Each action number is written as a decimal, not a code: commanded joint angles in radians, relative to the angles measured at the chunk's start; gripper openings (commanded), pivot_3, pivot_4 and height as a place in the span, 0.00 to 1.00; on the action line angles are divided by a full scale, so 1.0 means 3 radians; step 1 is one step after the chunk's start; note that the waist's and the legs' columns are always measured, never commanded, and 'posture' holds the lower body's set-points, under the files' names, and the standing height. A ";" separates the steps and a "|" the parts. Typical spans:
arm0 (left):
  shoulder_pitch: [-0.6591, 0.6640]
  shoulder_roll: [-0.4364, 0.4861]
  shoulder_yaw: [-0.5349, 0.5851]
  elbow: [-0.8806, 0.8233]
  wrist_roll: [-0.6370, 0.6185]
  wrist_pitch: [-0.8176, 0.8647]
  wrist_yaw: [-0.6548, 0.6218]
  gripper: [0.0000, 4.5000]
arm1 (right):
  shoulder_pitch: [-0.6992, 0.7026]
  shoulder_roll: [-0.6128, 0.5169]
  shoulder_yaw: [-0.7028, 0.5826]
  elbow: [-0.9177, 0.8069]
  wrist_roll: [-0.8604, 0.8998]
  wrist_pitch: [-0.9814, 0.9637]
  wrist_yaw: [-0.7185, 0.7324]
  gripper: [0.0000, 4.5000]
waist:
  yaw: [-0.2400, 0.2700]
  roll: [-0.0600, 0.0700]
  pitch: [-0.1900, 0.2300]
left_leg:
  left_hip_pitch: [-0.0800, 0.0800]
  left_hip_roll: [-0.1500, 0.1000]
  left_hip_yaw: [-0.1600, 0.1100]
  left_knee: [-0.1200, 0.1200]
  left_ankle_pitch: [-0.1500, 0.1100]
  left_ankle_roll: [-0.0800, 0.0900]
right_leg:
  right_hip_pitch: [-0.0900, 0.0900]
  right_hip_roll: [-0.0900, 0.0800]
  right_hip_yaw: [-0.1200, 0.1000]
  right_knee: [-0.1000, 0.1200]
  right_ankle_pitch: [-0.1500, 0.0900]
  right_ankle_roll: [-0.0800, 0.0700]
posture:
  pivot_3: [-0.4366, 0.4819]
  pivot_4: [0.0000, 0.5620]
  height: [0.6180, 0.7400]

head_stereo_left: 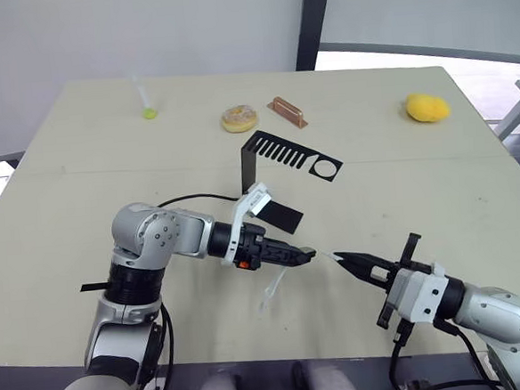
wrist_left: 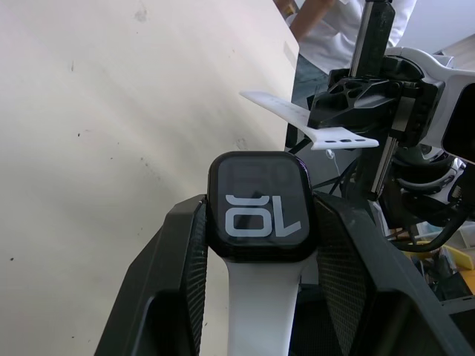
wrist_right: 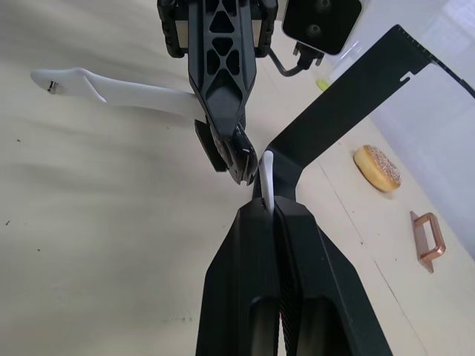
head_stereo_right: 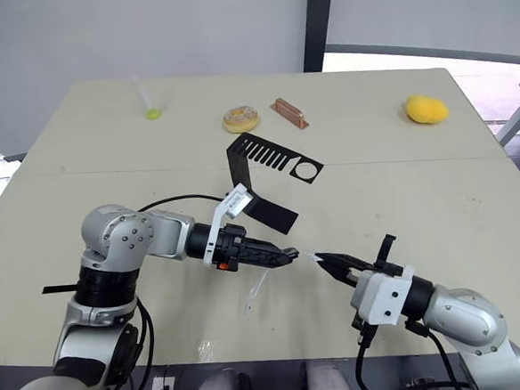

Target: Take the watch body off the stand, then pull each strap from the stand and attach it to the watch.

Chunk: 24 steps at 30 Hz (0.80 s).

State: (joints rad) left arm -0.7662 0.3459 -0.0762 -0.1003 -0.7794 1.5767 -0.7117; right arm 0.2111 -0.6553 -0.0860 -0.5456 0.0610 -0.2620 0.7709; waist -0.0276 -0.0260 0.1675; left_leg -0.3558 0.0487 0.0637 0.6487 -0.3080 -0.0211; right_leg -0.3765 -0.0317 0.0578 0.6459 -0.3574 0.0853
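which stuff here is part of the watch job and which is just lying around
Job:
- watch body, held in the left gripper, one strap on it
- second strap, held in the right gripper
- stand

Lying about:
- donut
- copper handle
- yellow sponge
- green-tipped tube

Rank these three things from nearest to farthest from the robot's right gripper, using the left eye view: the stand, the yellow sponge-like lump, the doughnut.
From the right gripper:
1. The stand, just beyond it at mid-table, toward the robot's left.
2. The doughnut, farther back, behind the stand.
3. The yellow lump, at the far right of the table; close to the doughnut's distance, so this order is uncertain.
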 commanded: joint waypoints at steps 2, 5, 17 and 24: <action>-0.0008 -0.0024 0.0045 -0.0070 -0.0064 -0.0050 0.0008 0.35 | -0.0016 -0.0028 -0.0004 -0.0028 0.0028 -0.0072 -0.0015 0.00 | 0.0001 0.0000 0.0000 | 0.0000 0.0000 0.0000 0.0000 0.0000 0.0000 | 0.0000 0.0000 0.0000 0.0000 0.0000 0.0000 | 0.48 0.27 1.00; 0.0011 -0.0044 0.0043 -0.0090 -0.0068 -0.0045 0.0025 0.35 | -0.0026 -0.0015 0.0023 -0.0027 0.0016 -0.0072 -0.0022 0.00 | 0.0002 0.0000 0.0000 | 0.0000 0.0000 0.0000 0.0000 0.0000 0.0000 | 0.0000 -0.0001 0.0000 0.0000 0.0000 0.0000 | 0.48 0.27 1.00; 0.0012 -0.0042 0.0046 -0.0101 -0.0079 -0.0041 0.0028 0.35 | -0.0020 -0.0013 0.0049 -0.0005 -0.0001 -0.0081 -0.0046 0.00 | 0.0001 0.0000 0.0000 | 0.0000 0.0000 0.0000 0.0000 0.0000 -0.0001 | 0.0000 -0.0001 0.0000 0.0000 0.0000 0.0000 | 0.48 0.27 1.00; 0.0020 -0.0067 0.0039 -0.0124 -0.0088 -0.0042 0.0033 0.35 | -0.0045 -0.0004 0.0069 0.0025 -0.0023 -0.0094 -0.0051 0.00 | 0.0001 0.0000 0.0000 | 0.0000 0.0000 0.0000 0.0000 0.0000 -0.0001 | 0.0000 -0.0001 0.0000 0.0000 0.0000 0.0000 | 0.48 0.27 1.00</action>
State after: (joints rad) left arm -0.7588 0.3300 -0.0762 -0.1058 -0.7809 1.5719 -0.6988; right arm 0.2051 -0.6555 -0.0601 -0.5327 0.0489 -0.2673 0.7708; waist -0.0273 -0.0260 0.1676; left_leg -0.3558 0.0487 0.0638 0.6487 -0.3080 -0.0213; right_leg -0.3765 -0.0319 0.0578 0.6458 -0.3574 0.0853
